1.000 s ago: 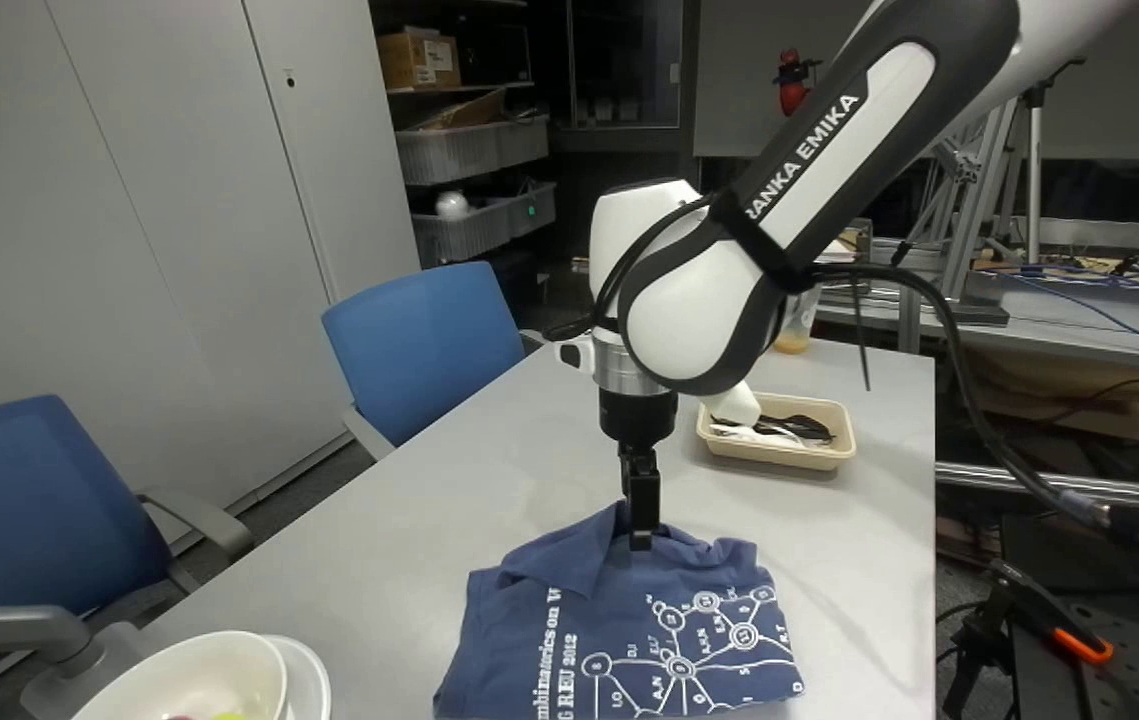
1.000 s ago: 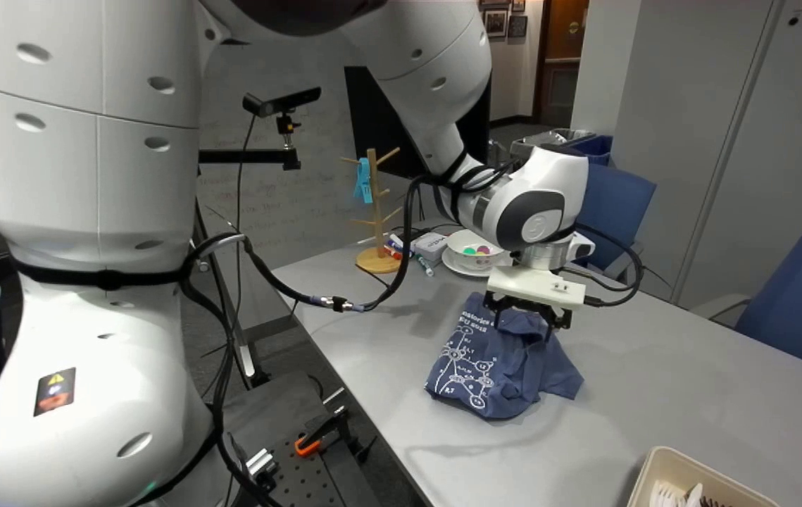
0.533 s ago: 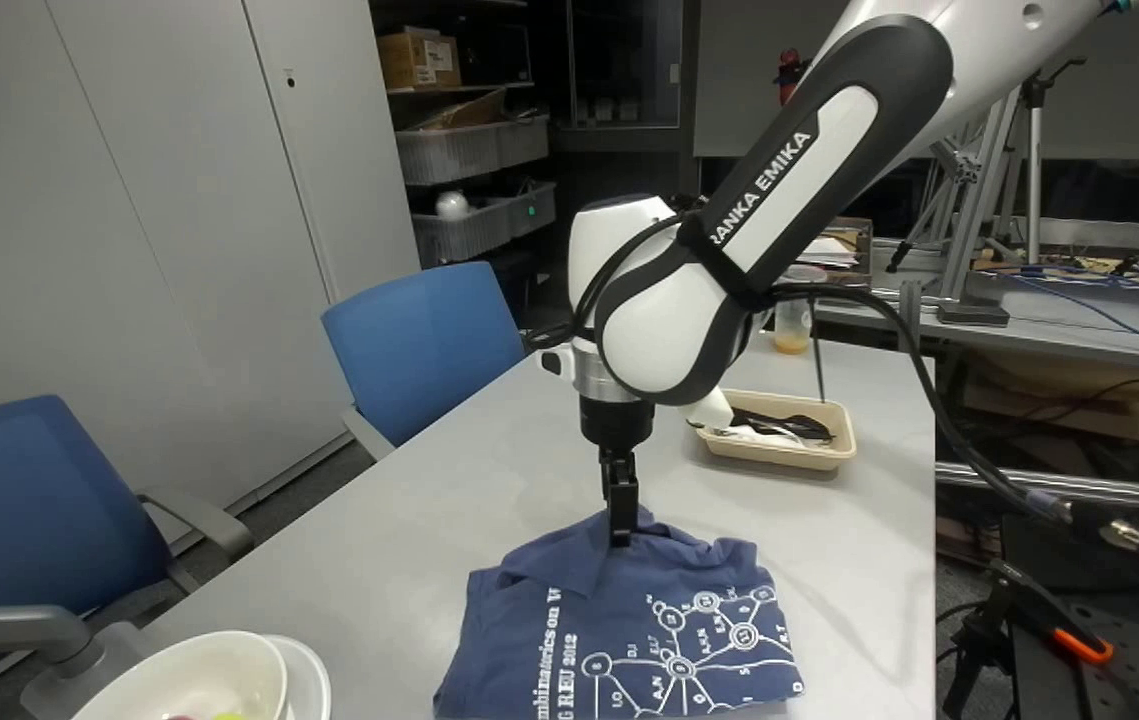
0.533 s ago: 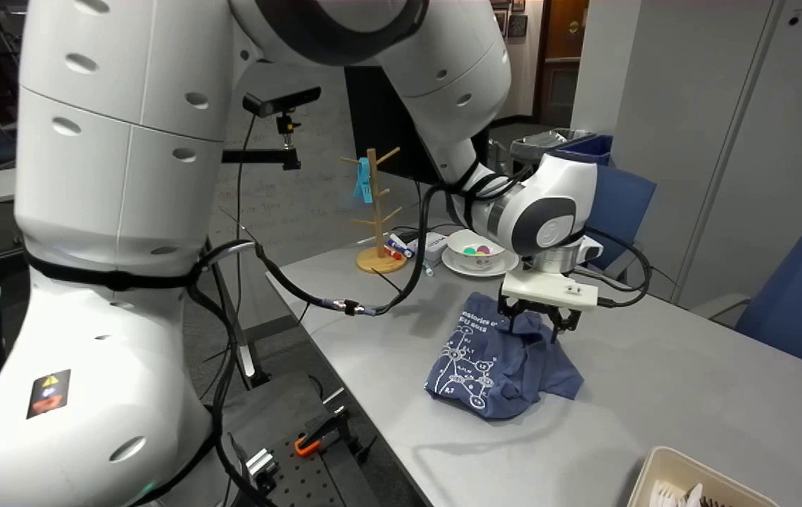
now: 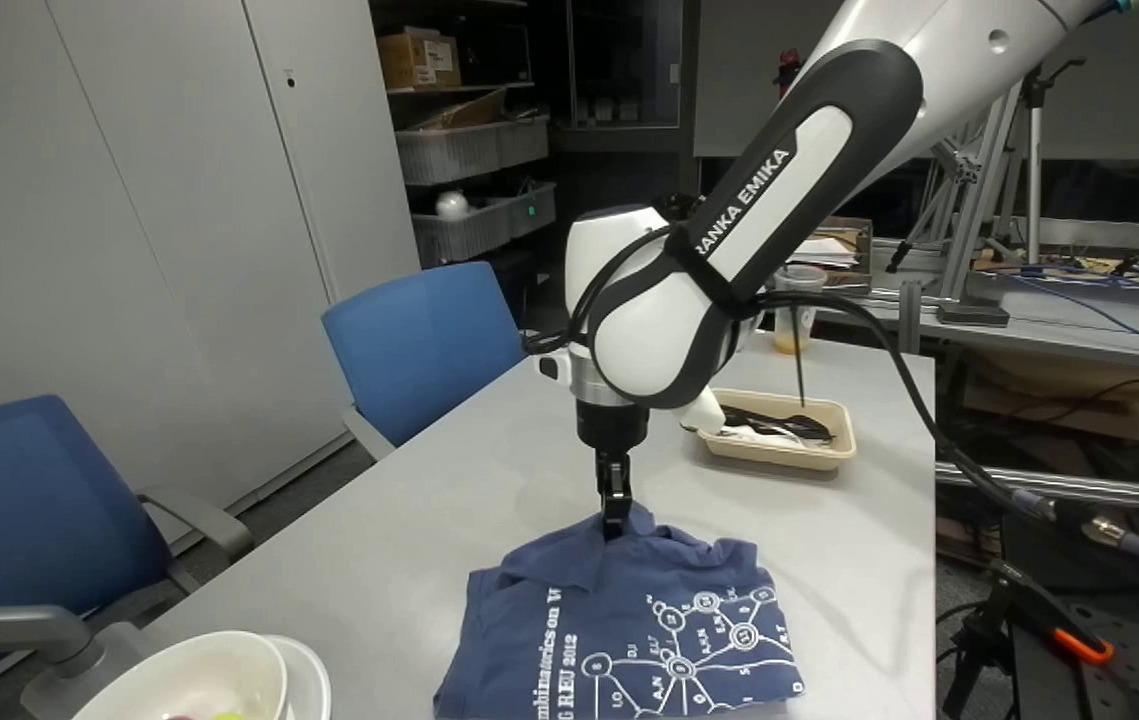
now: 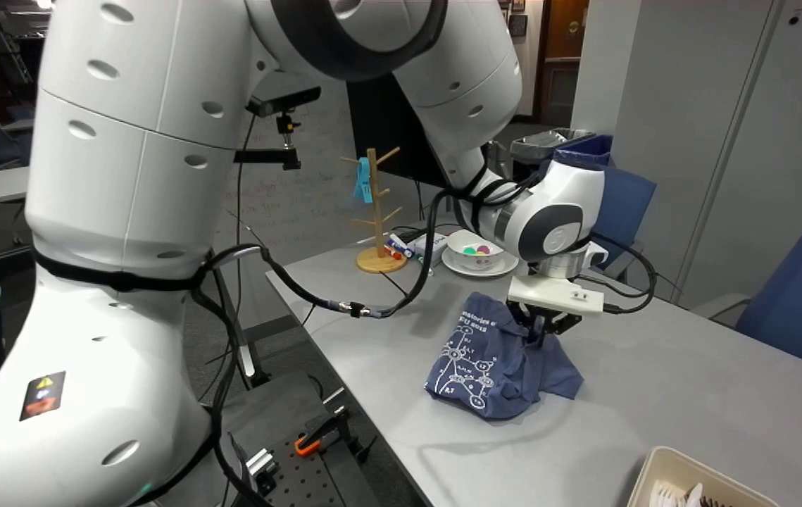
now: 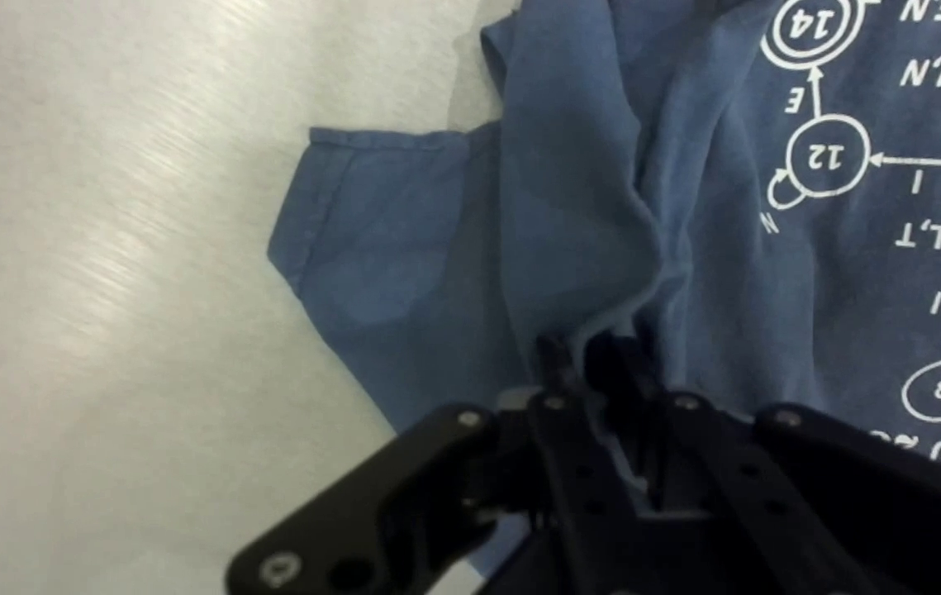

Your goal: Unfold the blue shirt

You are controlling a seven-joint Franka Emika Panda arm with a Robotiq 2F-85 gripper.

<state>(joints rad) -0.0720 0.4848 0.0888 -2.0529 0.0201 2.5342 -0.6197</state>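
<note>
The blue shirt point(image 5: 619, 610) lies folded and rumpled on the table, its white lettering and line graphics facing up. Its far edge bunches up under my gripper point(image 5: 616, 528), which points straight down. In the wrist view, a raised fold of the blue shirt point(image 7: 569, 207) runs in between the fingertips of my gripper point(image 7: 588, 357). The jaws stand close together with that fold pinched between them; the tips are dark and partly hidden in the cloth. A flap point(image 7: 404, 231) sticks out flat on the table beside the fold.
A beige container point(image 5: 779, 456) with cutlery sits behind the shirt. A white bowl point(image 6: 472, 261) on a plate point(image 6: 506, 268) and a wooden peg stand point(image 6: 381, 263) occupy another end of the table. Blue chairs point(image 5: 419, 340) line one side.
The jaws have come together from wide apart onto the fold of cloth. Before that, the arm shifted slightly along the table, away from its base. The shirt has hardly moved.
</note>
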